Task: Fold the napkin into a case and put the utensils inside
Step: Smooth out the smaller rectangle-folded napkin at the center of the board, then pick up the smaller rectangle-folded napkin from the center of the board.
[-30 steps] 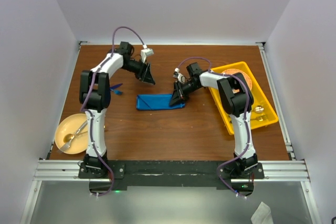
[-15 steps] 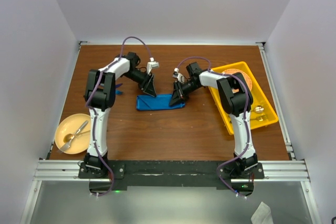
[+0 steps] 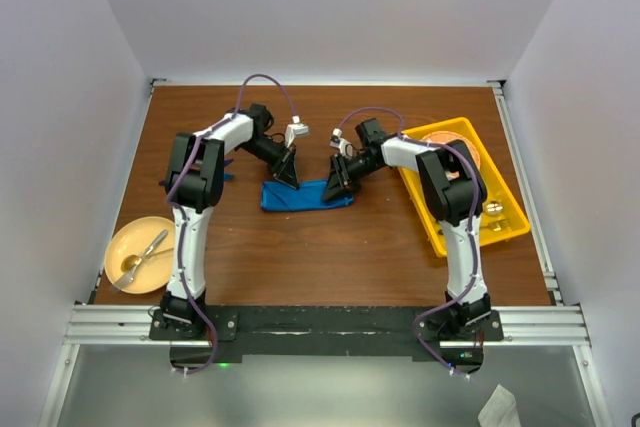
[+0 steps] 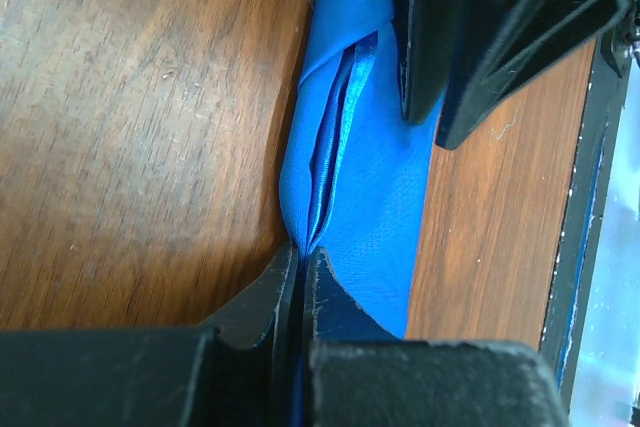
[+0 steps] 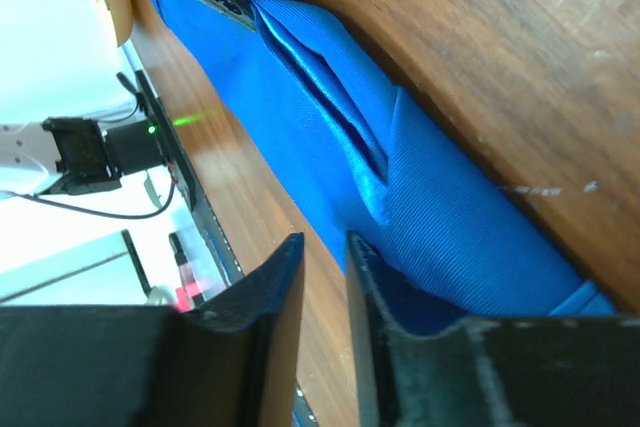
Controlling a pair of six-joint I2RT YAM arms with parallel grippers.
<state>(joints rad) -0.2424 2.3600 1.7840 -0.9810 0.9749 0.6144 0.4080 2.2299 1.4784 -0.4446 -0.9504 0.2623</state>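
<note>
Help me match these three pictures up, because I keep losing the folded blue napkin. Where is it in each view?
Top external: the napkin lies flat in the middle of the table.
Left wrist: the napkin is an upright band, from the top edge to bottom centre.
Right wrist: the napkin is a diagonal band, top left to bottom right.
Shared landmark: the brown wooden table bordering the cloth.

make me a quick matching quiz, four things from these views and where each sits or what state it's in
1 case
2 yellow tray
3 plate
4 left tool

a right side of the table
b near left corner
c shut on the blue cloth's edge
d middle, between both arms

Pairs: 1-d, 2-a, 3-b, 4-c
</note>
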